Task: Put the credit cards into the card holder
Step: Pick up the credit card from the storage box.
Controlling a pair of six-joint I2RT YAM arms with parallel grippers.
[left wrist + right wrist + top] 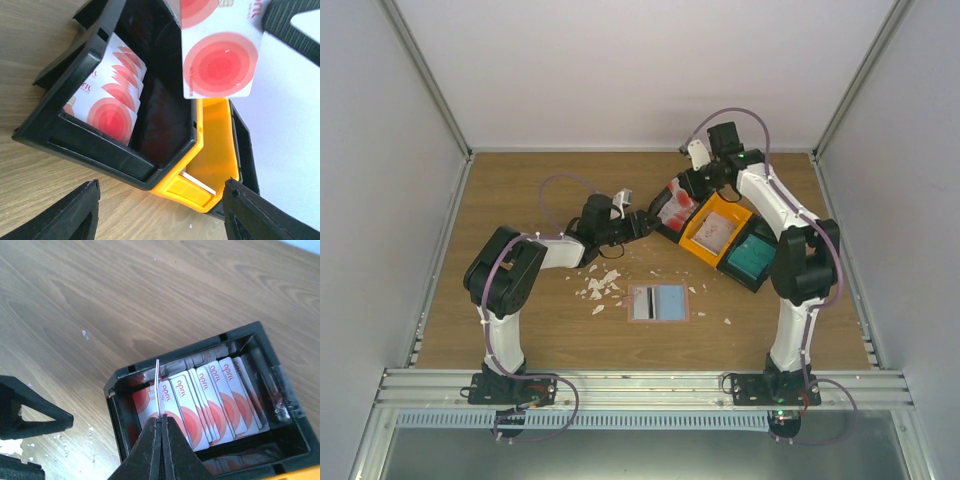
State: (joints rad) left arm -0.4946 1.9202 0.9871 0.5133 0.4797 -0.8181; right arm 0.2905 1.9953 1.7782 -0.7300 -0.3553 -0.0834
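Right tool [161, 417] pinches card [158, 386] above black bin [113, 407].

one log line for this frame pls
phase: pick | right fingers: shut on red-and-white card, held over black bin | left fingers: open, empty, beside bin | card holder: open

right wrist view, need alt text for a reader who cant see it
The right gripper is shut on a red-and-white card, seen edge-on and upright, over a black bin. Inside the bin, more red-and-white cards lie fanned in an overlapping row; the bin sits on a wooden table.
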